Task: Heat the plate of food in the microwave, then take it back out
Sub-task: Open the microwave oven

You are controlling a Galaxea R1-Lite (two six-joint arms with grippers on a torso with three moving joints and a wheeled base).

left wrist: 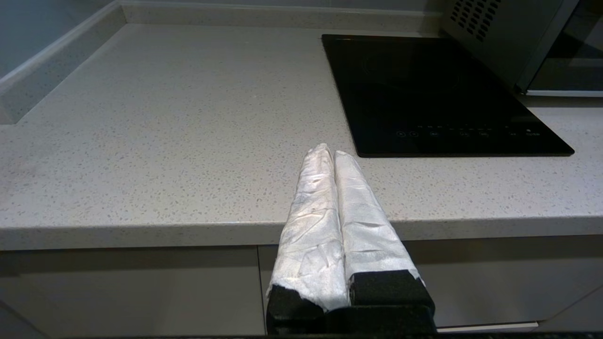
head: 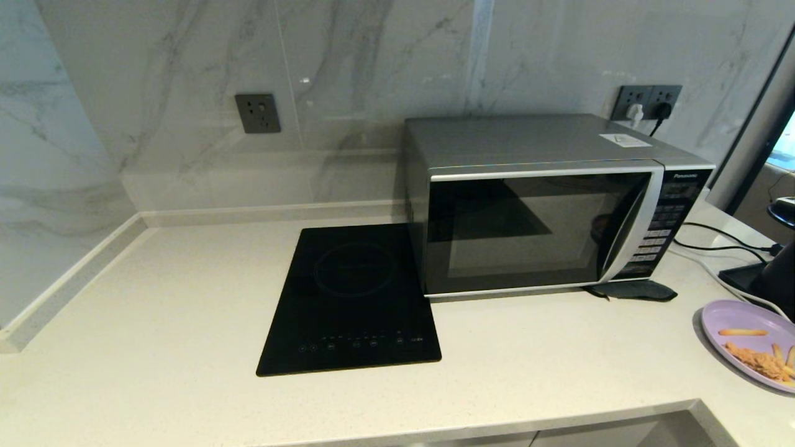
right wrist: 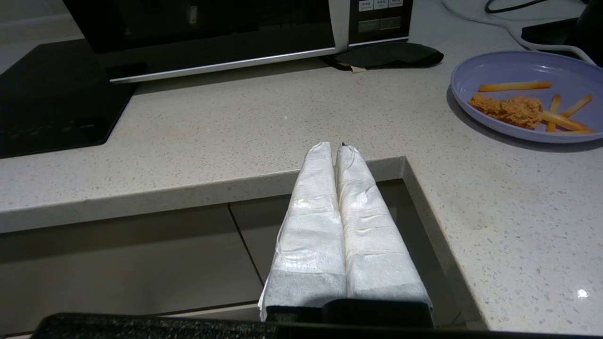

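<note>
You have it all ahead: the boxy silver microwave (head: 546, 205) stands closed, the lilac plastic plate of food (right wrist: 527, 96) waits outside, both grippers (left wrist: 333, 153) (right wrist: 335, 149) clenched empty.

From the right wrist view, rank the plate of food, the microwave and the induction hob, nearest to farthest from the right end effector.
Right end effector is shut, at the counter's front edge.
1. Plate of food, on the counter toward the power cables.
2. Microwave, behind the plate, door closed.
3. Induction hob, beyond the microwave's hinge side; close to the microwave in rank.
</note>
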